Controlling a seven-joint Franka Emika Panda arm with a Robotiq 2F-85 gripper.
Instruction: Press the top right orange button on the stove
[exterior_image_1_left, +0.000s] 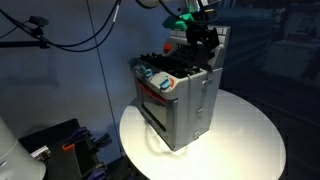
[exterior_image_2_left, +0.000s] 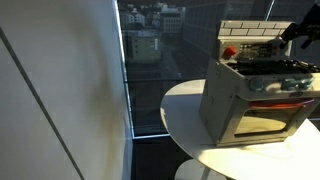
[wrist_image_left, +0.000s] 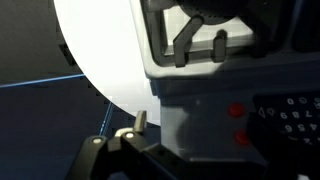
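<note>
Orange button (wrist_image_left: 236, 111) near tool (wrist_image_left: 120, 135), apart

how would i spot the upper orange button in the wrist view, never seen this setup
Find the round white table; the grey toy stove stands on it. In the wrist view, on its pale panel left of a dark dotted pad, the upper small round orange button sits directly above its twin.

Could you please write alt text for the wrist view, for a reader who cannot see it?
Close view down onto a grey toy stove with two orange-red buttons on its panel and dark burner grates above. It stands on a round white table; both fingertips show near the bottom.
</note>
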